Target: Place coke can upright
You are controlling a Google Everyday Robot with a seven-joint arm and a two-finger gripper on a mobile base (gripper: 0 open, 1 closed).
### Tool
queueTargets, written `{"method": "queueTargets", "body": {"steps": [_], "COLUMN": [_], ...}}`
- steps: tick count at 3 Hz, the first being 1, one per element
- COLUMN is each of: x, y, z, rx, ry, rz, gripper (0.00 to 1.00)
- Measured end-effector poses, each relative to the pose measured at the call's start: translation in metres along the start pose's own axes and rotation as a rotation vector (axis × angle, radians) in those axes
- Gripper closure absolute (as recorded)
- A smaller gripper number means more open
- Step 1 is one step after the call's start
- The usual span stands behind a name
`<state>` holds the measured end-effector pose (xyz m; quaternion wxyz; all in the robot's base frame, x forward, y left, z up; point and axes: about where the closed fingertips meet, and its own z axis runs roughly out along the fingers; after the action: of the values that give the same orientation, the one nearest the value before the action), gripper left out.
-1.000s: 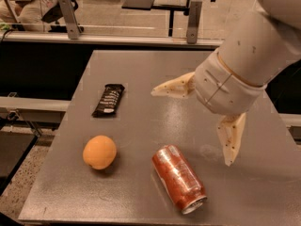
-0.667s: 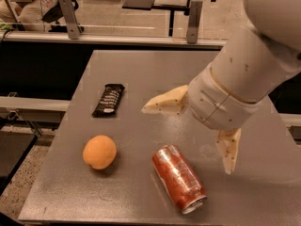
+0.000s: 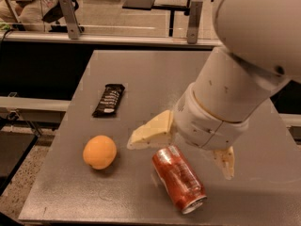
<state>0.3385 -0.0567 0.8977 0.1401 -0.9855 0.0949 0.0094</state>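
The red coke can lies on its side on the grey table, near the front edge, its silver top pointing to the front right. My gripper hangs right above the can's far end, open. One cream finger reaches out to the left of the can and the other points down on its right. The fingers straddle the can without closing on it. The big white arm hides the table behind the can.
A round orange fruit sits left of the can. A flat black snack bar wrapper lies farther back on the left. The table's front edge runs just below the can. Railings and desks stand behind the table.
My gripper has moved left and down towards the can, from beside and behind it to right over its far end. The can, orange and wrapper have not moved.
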Motion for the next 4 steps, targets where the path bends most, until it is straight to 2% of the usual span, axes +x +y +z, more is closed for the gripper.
{"method": "queueTargets", "body": {"steps": [1, 2, 4], "x": [-0.007, -0.001, 0.004], "y": [0.002, 0.009, 0.019], "z": [0.011, 0.028, 0.04], "rx": [-0.084, -0.16, -0.212], "ry": [-0.001, 0.014, 0.009], "rz": [-0.141, -0.227, -0.262], "gripper": [0.0, 0.0, 0.0]}}
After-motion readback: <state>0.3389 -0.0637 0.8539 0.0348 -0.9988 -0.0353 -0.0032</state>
